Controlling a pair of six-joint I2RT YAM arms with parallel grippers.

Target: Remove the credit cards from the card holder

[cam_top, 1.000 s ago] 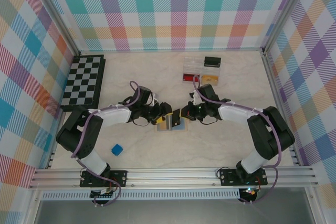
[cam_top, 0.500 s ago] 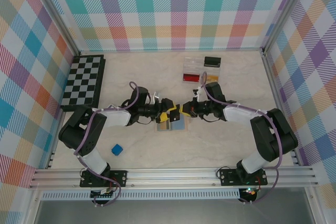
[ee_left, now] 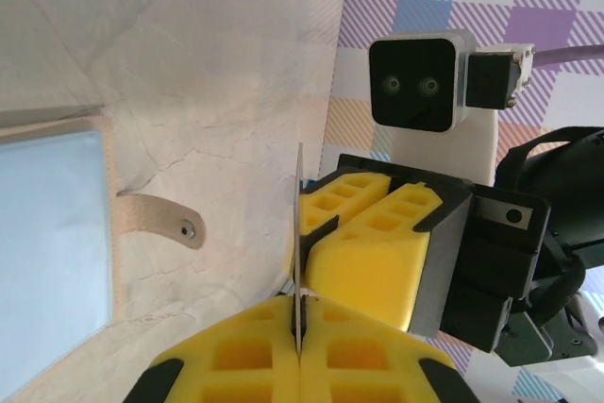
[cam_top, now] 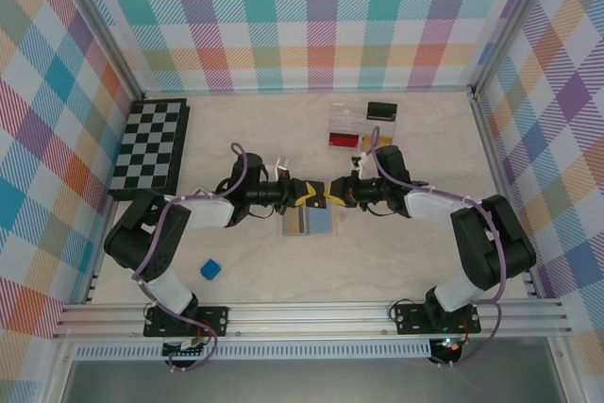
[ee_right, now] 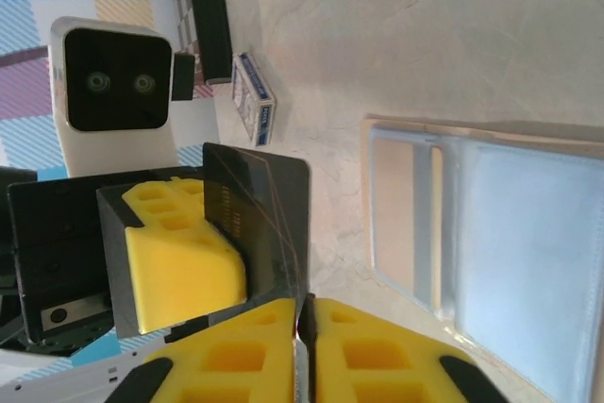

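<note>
Saw the left hand (cam_top: pixel 304 198) clamped on one end of the dark card (ee_right: pixel 255 209) and the right hand (cam_top: pixel 330 197) starting to open on the opposite end, holding it on edge just past the far side of the card holder (cam_top: pixel 309 224), spread open with its blue lining up on the counter (cam_top: pixel 406 261). Called, by the look of it, for a clean handover: keeping one grip firm, easing the other fully off before drawing away, and pulling along the card's plane to avoid bending it. Could not tell whether another card sat in the card holder's pockets.
</note>
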